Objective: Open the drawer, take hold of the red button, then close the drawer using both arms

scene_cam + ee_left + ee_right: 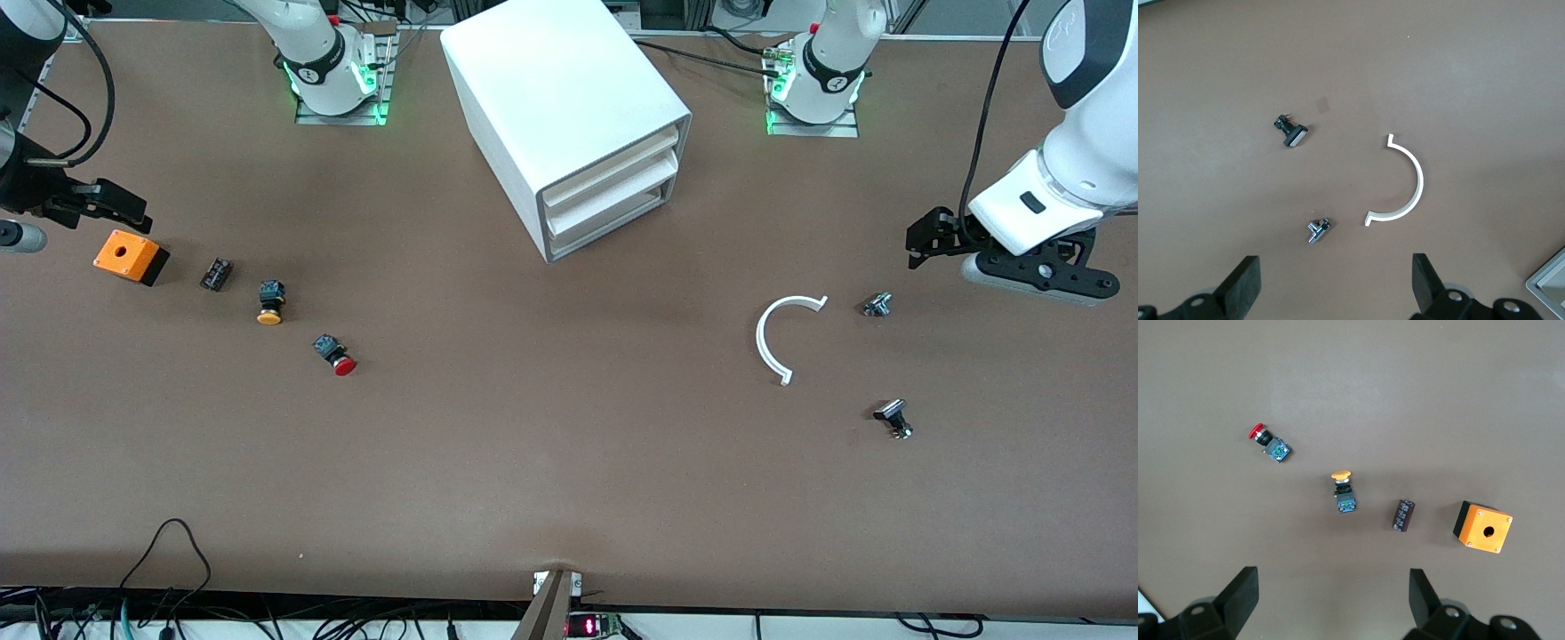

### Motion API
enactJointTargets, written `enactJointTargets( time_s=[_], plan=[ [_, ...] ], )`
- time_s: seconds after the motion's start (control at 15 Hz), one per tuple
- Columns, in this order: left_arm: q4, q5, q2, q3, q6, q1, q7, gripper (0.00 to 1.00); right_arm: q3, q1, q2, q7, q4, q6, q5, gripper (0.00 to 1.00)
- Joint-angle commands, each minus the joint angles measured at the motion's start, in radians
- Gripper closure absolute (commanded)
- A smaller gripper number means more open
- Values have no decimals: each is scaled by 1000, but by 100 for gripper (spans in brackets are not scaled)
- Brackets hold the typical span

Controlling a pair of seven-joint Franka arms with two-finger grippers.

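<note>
We find the button [335, 356] lying on its side on the table toward the right arm's end, nearer the front camera than the orange-yellow button [270, 302]. We judge it light, rigid, its round red cap slippery; grip the squarer dark body. The cabinet [569, 116] has every drawer shut. Left gripper [1336, 283] and right gripper [1333, 597] hover spread, empty.

Evenly and brightly lit from overhead, with no harsh glare on the matte brown table [569, 462]. Soft, short shadows under the white cabinet [569, 116] and beside the orange box [130, 256]. Green glow at both arm bases. Sharp across the front view; slightly softer in both wrist views, with a faintly darker table toward their corners.
</note>
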Motion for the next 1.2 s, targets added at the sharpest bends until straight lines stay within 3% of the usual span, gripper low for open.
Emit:
enactJointTargets(
  time_s=[0.0, 0.33, 1.13],
  plan=[
    [53, 17, 31, 6, -29, 27, 23, 0, 8, -3, 13, 15, 26, -1, -7, 0],
    [97, -12, -17, 9, -47, 105, 44, 0, 8, -5, 13, 12, 41, -4, -7, 0],
    [94, -15, -6, -18, -86, 97, 44, 0, 10, -2, -16, 0, 14, -7, -13, 0]
  ],
)
